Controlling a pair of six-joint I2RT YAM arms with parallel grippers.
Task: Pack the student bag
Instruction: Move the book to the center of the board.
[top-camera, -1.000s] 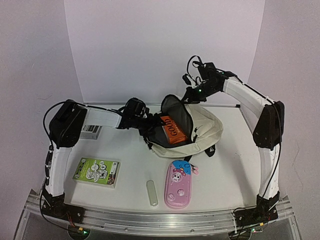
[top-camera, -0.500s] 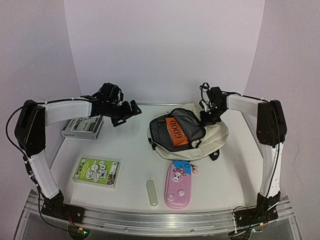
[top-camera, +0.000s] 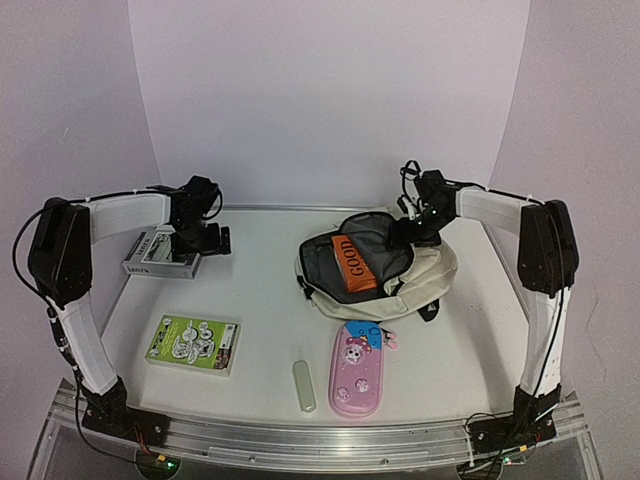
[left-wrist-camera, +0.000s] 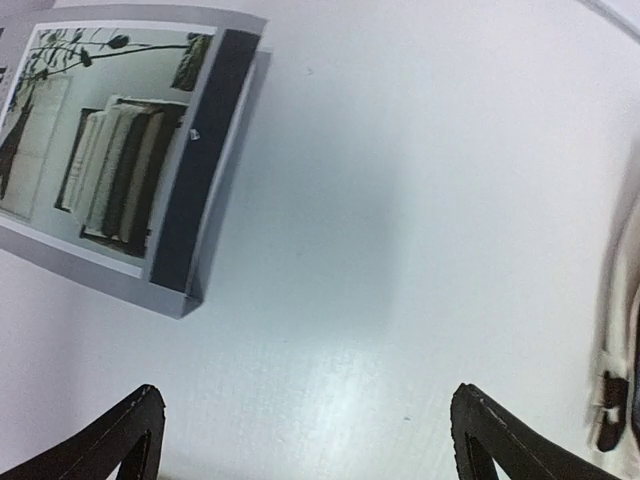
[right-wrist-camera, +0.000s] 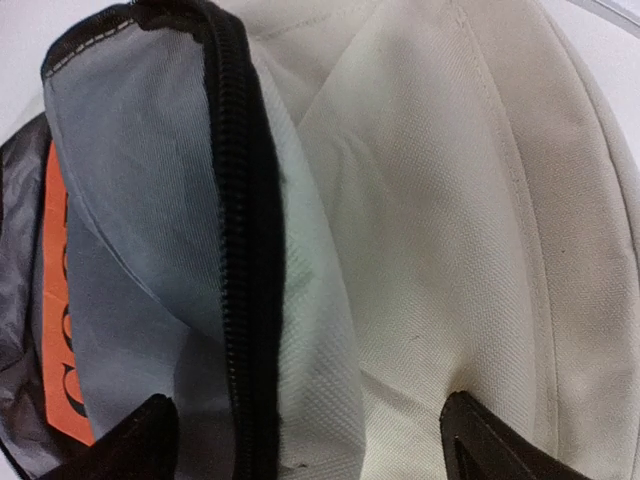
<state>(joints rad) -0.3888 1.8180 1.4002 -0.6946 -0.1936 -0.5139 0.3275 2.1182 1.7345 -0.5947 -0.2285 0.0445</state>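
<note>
The cream student bag (top-camera: 425, 265) lies at the table's back right, its mouth unzipped and the grey lining showing. An orange book (top-camera: 350, 262) marked GOOD sits inside it. My right gripper (top-camera: 413, 230) hovers open over the bag's far rim. In the right wrist view its jaws (right-wrist-camera: 305, 440) stand wide on either side of the black zipper (right-wrist-camera: 240, 250), with cream fabric (right-wrist-camera: 470, 200) and the orange book (right-wrist-camera: 65, 330) below. My left gripper (top-camera: 207, 240) is open beside a grey box (top-camera: 160, 255). The left wrist view shows bare table between the jaws (left-wrist-camera: 310, 435).
The grey box (left-wrist-camera: 110, 150) lies at the back left. A green booklet (top-camera: 193, 343) lies front left, a small white stick (top-camera: 304, 385) front middle, and a pink cartoon pencil case (top-camera: 355, 370) in front of the bag. The bag's edge (left-wrist-camera: 620, 330) shows far right in the left wrist view.
My left arm swung from the bag's mouth to the grey box on the left. My right gripper lowered the bag's rim and opened, and the bag now lies flatter.
</note>
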